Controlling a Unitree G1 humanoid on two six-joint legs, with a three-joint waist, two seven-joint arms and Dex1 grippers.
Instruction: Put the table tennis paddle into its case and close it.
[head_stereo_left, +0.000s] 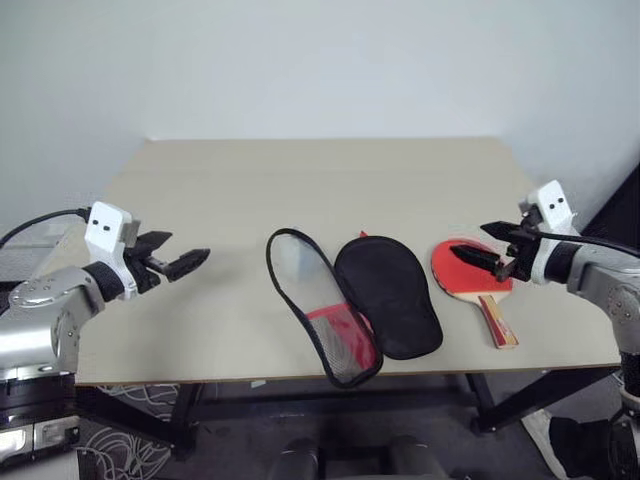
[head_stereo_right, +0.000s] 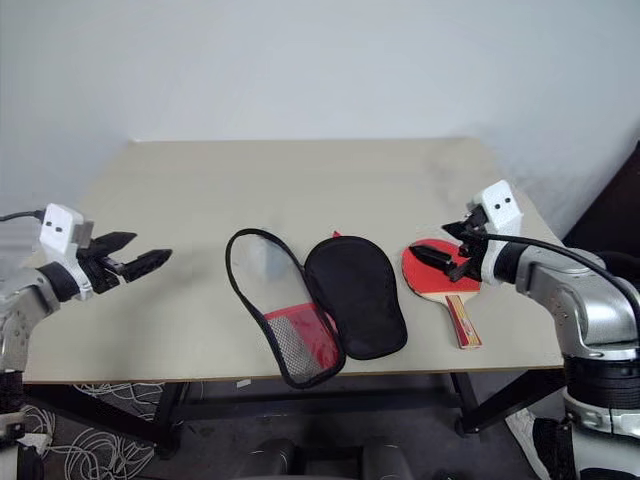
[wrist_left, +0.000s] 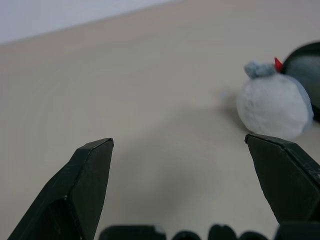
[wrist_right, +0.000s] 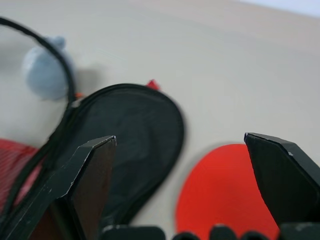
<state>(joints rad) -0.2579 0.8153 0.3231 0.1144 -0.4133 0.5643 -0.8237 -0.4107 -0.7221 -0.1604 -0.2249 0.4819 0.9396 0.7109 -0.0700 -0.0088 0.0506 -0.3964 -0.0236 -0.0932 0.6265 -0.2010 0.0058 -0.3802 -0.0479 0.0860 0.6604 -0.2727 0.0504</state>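
Table (head_stereo_left: 300, 180): 1 paddle (head_stereo_left: 462, 268), 1 case (head_stereo_left: 350, 300) unzipped; L gripper (head_stereo_left: 178, 255), R gripper (head_stereo_left: 492, 253) both spread, empty.

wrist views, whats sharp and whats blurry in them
Left wrist view: the open left gripper is crisp, the pale ball soft. Right wrist view: the open right gripper is sharp, the case and the table tennis paddle blurred.
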